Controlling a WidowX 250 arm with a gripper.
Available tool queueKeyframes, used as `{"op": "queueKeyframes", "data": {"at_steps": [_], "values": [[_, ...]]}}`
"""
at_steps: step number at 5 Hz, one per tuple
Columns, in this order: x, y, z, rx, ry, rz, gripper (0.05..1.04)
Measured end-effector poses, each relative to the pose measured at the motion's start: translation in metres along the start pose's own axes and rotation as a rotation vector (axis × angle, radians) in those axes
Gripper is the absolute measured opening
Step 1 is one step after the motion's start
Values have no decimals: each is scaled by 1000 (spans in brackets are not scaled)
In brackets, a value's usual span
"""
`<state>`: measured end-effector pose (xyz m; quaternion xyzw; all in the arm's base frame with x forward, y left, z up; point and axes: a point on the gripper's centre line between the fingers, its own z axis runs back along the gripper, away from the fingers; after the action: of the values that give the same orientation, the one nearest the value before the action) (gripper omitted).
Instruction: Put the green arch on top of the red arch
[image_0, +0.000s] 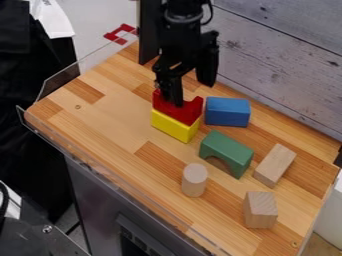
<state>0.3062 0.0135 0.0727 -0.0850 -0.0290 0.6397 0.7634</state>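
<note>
Green arch (225, 148) on tabletop (113, 120), near blue block (227, 111). Probably light, stiff, slightly slippery; not fragile. Best hold: across broad faces at crown. Pincer (174, 101) at red arch (189, 112); apart, not clamped.

On the wooden table (110, 117) we see the black gripper (175, 96) at the red arch (190, 111), which rests, hollow side upward, on the yellow block (174, 126). Just beside is the blue block (228, 111). The green arch (228, 148) stands with its opening downward, near an upright wooden cylinder (194, 180), a rectangular wooden block (274, 165) and a wooden cube (260, 210).
</note>
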Motion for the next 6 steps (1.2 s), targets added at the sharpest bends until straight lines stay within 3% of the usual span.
{"op": "queueKeyframes", "data": {"at_steps": [1, 2, 3, 4, 5, 6], "values": [[-20, -6, 6, 50, -26, -49, 999], [-48, -14, 1, 153, -38, -115, 999], [-74, -12, -9, 226, -34, -172, 999], [-84, -10, -24, 248, 13, -174, 999], [-79, 9, -34, 300, 39, -120, 999], [-68, 23, -43, 314, 47, -43, 999]]}}
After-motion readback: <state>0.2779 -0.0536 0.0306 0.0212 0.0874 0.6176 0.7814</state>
